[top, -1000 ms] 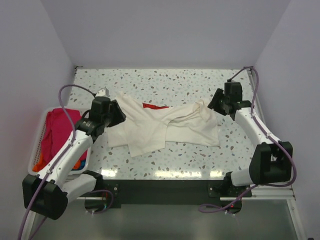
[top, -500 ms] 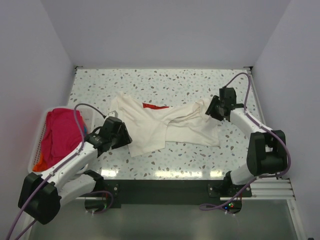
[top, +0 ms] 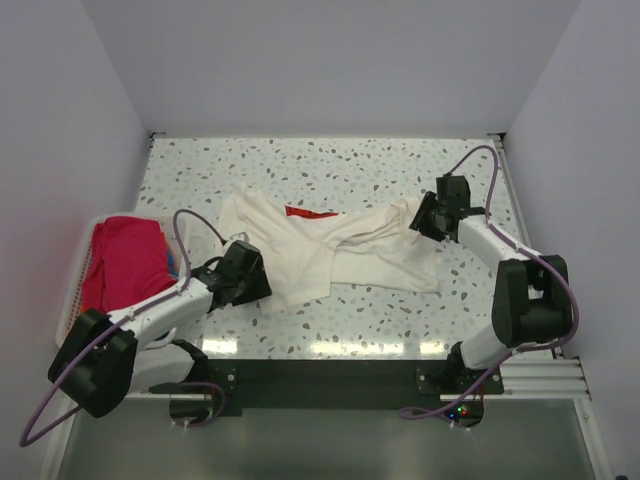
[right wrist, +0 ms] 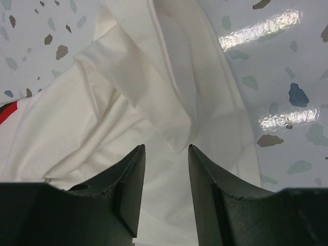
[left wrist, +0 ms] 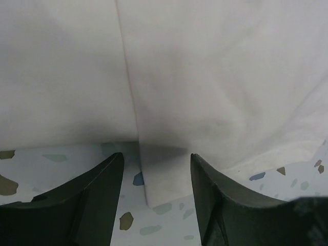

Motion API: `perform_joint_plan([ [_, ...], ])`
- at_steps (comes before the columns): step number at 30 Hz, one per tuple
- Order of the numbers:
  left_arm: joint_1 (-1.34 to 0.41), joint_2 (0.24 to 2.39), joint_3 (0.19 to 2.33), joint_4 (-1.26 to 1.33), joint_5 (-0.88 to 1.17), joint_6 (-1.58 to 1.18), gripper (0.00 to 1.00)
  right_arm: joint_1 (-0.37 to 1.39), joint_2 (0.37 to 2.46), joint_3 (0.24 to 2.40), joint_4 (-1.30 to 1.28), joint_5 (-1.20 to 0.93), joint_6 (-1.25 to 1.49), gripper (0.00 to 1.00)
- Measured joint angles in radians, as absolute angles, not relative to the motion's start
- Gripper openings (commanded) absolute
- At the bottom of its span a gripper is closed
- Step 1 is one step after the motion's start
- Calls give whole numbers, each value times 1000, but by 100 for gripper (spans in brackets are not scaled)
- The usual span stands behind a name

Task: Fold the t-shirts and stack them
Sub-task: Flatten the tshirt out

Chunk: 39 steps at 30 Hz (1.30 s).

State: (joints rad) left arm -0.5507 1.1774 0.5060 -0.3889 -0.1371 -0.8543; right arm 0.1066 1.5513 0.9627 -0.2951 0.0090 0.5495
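White t-shirt: lies rumpled across the middle of the desk, partly folded over itself; a strip of its red print shows near its upper edge.
Magenta t-shirt: bundled in the white basket at the left edge of the frame.
Left end effector: released, fingers apart, low over the desk at the white shirt's lower-left edge; a cloth corner lies between the fingers, unpinched.
Right end effector: released, fingers apart, at the shirt's right end; a folded sleeve lies just ahead of the gap.
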Motion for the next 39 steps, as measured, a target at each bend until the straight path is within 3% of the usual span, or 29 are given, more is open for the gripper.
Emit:
perform_joint_plan([
  [4,-552,1198,503,-328,-144,-854,51,109,1551,963,-293,9,550,43],
  [11,-553,1216,495,-281,-142,-849,17,116,1552,963,-291,10,550,42],
  [17,-553,1195,498,-286,-143,-844,3,133,1571,963,-290,35,550,42],
  [34,-553,1128,571,-339,-143,-823,0,145,1677,967,-260,145,560,41],
  [38,-553,1114,587,-361,-143,-818,0,145,1707,973,-247,147,566,34],
  [39,-553,1110,593,-366,-144,-818,0,145,1711,976,-247,147,568,28],
])
